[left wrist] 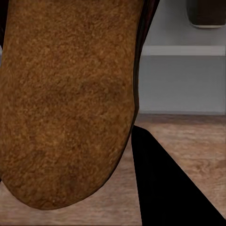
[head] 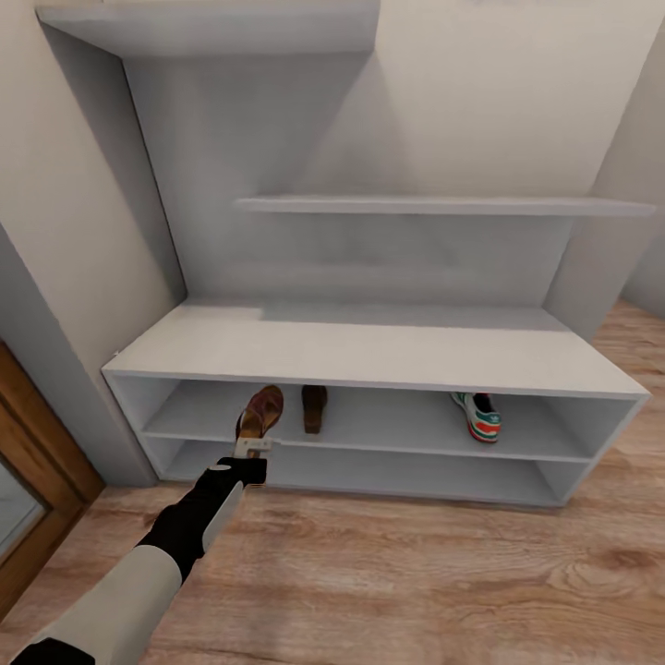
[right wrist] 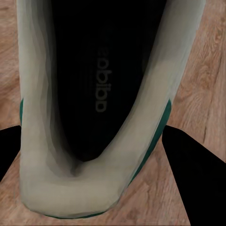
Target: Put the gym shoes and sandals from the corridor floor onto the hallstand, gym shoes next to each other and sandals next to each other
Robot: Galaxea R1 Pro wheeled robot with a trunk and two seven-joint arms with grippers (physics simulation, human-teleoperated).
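Observation:
The hallstand (head: 369,356) stands against the wall. My left gripper (head: 254,450) is shut on the heel of a brown sandal (head: 261,411), whose toe reaches over the upper shelf level at the left. In the left wrist view its tan footbed (left wrist: 66,103) is close up, with one dark finger (left wrist: 169,188) beside it. The other sandal (head: 314,408) lies on that shelf just to the right. A gym shoe (head: 478,416) sits further right on the same shelf. My right gripper (right wrist: 94,129) is shut on the second gym shoe (right wrist: 42,155), above the corridor floor (right wrist: 207,84).
The lower shelf level (head: 369,471) and the bench top are bare. A wooden door frame (head: 37,462) stands at the left, close to the hallstand's end. Open wood floor (head: 416,573) lies in front of the rack.

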